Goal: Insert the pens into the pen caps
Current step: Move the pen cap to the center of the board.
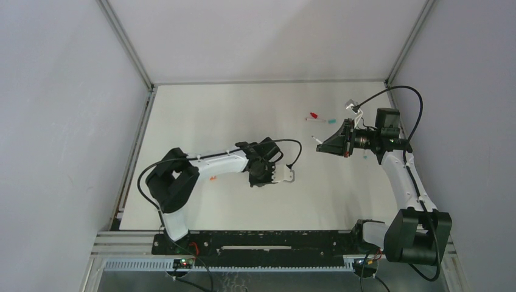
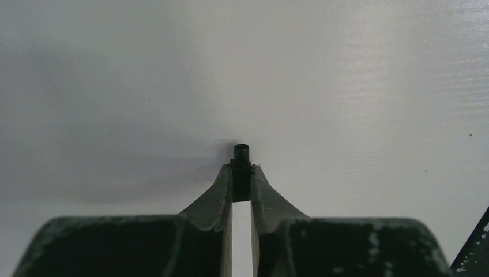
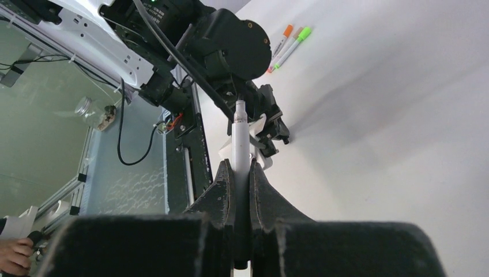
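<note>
The left end effector [image 2: 241,171] is pinched shut on a black pen cap [image 2: 241,154]. The cap pokes out just past its fingertips, low over the white tabletop [image 1: 243,109]. The right end effector [image 3: 240,173] clamps a white-barrelled pen [image 3: 240,130], whose barrel runs out ahead between its fingers to a narrow tip. Straight ahead of that tip stands the left arm's dark wrist [image 3: 230,46], near it but apart. Beyond the wrist, up and right of the pen, an orange-ended pen [image 3: 281,40] and a green-ended pen [image 3: 294,45] lie side by side. Off the far side of the right end effector sit a red piece [image 1: 314,115] and a teal piece [image 1: 331,121], too small to name.
</note>
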`<state>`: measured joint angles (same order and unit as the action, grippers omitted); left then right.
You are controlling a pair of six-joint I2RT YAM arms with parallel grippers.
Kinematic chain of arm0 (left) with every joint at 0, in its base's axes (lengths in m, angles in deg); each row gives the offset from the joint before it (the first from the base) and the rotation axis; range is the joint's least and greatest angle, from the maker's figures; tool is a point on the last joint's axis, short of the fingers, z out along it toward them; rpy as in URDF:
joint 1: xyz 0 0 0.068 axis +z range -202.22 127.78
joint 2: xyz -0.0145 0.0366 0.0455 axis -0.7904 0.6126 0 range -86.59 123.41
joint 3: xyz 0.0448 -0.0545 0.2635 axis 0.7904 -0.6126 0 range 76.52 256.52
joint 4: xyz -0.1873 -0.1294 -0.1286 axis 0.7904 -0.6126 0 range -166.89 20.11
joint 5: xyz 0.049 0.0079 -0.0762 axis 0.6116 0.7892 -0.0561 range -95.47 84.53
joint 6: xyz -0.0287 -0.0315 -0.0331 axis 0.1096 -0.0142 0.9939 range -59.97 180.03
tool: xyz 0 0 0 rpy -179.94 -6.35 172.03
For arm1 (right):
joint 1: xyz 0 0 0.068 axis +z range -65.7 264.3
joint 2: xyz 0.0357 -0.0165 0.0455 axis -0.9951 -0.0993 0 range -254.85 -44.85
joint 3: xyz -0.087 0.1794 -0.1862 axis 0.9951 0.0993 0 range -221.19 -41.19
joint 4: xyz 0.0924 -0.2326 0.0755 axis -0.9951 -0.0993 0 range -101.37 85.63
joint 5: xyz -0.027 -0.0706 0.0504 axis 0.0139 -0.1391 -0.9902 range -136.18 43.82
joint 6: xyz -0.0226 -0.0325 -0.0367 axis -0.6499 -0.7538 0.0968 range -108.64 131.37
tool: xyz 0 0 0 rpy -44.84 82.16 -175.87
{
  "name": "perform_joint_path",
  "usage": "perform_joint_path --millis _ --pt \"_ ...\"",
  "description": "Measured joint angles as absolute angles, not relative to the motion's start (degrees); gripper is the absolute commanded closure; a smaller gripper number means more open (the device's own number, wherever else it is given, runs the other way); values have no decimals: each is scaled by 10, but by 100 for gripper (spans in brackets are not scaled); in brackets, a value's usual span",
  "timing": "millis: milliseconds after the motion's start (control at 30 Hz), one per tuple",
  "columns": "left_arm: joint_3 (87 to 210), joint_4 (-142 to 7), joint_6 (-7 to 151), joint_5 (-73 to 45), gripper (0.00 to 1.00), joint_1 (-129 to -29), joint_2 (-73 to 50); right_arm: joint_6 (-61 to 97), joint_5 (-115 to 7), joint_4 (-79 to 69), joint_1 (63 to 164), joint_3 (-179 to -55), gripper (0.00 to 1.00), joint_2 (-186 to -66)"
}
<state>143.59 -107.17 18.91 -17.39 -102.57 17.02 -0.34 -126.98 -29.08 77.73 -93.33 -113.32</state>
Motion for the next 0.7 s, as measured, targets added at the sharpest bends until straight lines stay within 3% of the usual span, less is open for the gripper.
perform_joint_path --millis 133,333,700 --pt "1436 -1078 175 -155 84 -1042 178 -3 -1276 -291 777 -933 100 -1133" --pt "1437 -1073 171 -120 68 -1062 186 -3 -1278 -292 776 -933 100 -1133" --pt "1437 -1055 211 -62 66 -1065 180 -3 -1278 -295 776 -933 100 -1133"
